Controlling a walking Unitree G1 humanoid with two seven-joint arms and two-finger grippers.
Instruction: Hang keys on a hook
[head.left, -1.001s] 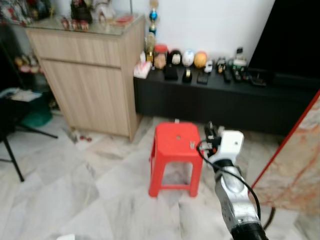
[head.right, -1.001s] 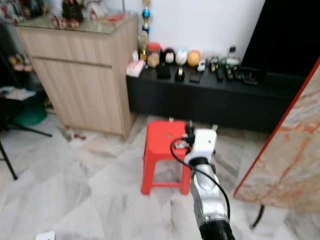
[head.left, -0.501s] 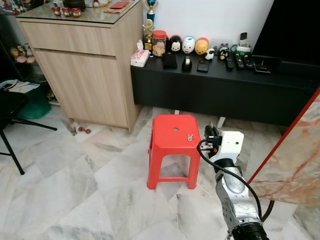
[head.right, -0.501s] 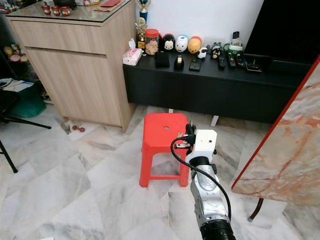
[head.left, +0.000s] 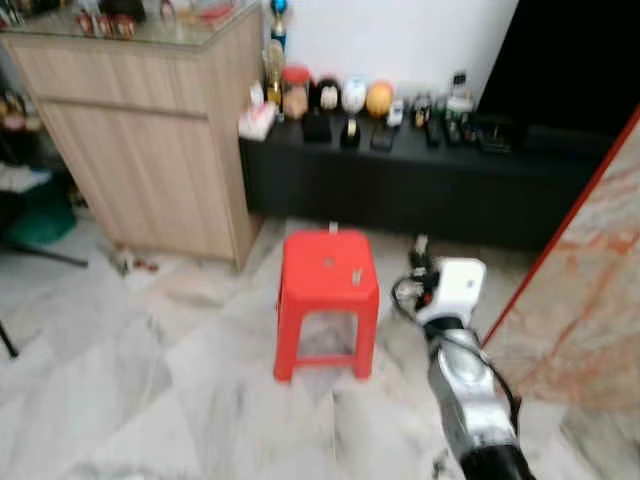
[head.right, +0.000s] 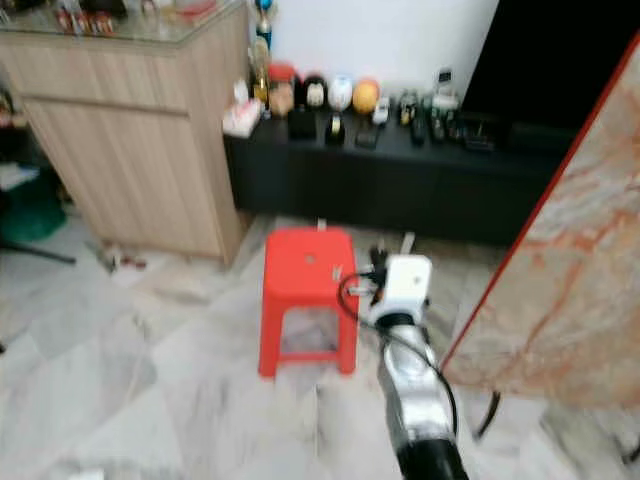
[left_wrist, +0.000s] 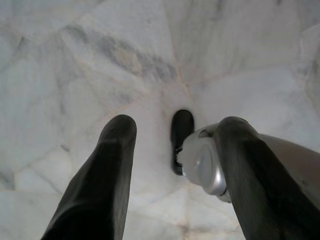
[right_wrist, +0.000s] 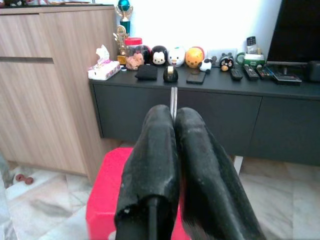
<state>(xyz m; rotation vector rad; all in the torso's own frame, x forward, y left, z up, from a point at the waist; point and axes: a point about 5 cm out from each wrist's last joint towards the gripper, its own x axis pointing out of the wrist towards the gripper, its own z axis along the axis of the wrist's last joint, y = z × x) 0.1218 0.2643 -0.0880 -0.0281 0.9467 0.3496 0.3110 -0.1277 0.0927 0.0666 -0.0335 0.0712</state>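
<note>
Holding my right gripper (right_wrist: 172, 117) clenched on a thin silvery metal piece, I point it over the red plastic stool (head.left: 326, 280), where the small metal keys (head.left: 355, 277) lie near its right edge. My left gripper (left_wrist: 172, 155) hangs released above pale marble floor (left_wrist: 75, 75).

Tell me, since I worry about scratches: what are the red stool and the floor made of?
The red square-topped stool looks like moulded plastic: uniform colour, rounded edges, a small hole in the seat. The pale grey-veined floor looks like polished marble or marble-look tile, laid in diagonal slabs.
</note>
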